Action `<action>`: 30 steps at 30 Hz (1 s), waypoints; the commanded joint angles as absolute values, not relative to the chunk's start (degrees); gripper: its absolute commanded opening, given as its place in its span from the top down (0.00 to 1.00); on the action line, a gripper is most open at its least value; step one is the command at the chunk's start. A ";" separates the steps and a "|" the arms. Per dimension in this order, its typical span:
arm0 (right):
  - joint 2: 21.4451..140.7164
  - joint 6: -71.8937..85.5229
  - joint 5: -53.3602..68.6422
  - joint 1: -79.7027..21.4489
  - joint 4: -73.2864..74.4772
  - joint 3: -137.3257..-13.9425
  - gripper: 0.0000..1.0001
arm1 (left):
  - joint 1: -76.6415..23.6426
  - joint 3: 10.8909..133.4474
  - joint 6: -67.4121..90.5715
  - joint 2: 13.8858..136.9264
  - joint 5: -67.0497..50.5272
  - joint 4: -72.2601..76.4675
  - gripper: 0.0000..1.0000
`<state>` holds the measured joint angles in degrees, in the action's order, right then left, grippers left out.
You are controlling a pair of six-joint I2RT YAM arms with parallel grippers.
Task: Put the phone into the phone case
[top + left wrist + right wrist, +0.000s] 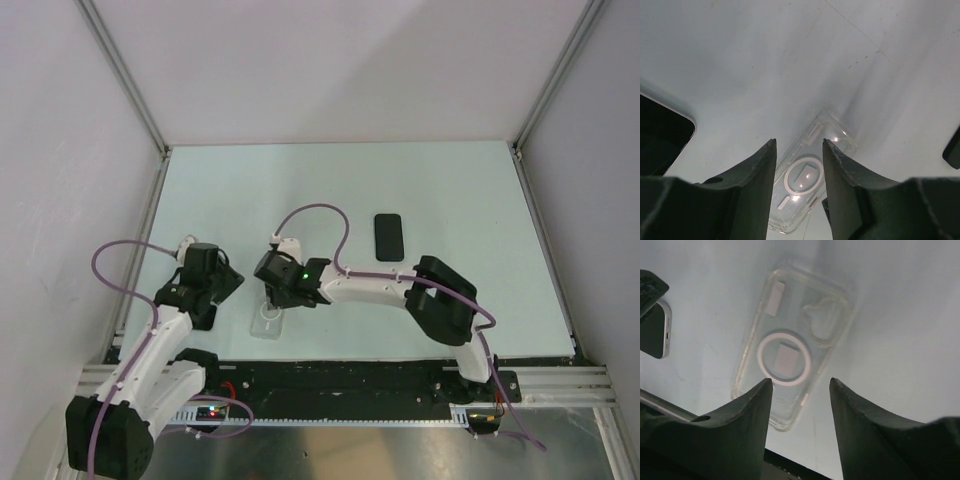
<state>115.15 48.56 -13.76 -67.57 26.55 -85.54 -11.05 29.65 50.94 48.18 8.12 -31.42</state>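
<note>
I see left hand (799, 142) released, jaws apart, nothing gripped. Right hand (801, 382) also released. I find clear see-through phone case (795, 340) flat on pale surface (450, 190), just below both hands. I spot thin black phone (389, 237) near left hand.

overhead view; both wrist views share the phone case (790, 335).

The phone case (268, 322) is laid flat near the front edge of the table (470, 190). The phone (389, 236) is set to its left.
</note>
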 commanded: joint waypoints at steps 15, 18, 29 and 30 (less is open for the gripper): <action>123.18 47.35 -18.26 -69.86 35.44 -93.85 0.60 | -7.50 31.64 50.00 45.01 7.98 -32.52 0.53; 123.74 46.59 -17.67 -69.75 35.53 -94.51 0.61 | -7.47 31.72 50.12 45.10 8.00 -32.44 0.53; 119.66 41.08 -17.07 -66.08 33.57 -89.92 0.95 | -7.47 31.46 50.55 45.81 7.19 -32.46 0.53; 118.10 39.09 -16.80 -65.25 32.17 -87.90 0.96 | -7.47 31.33 50.67 45.98 7.11 -32.45 0.52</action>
<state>123.04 44.51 -16.78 -68.51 34.96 -92.77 -8.05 29.67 50.57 45.76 7.31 -32.75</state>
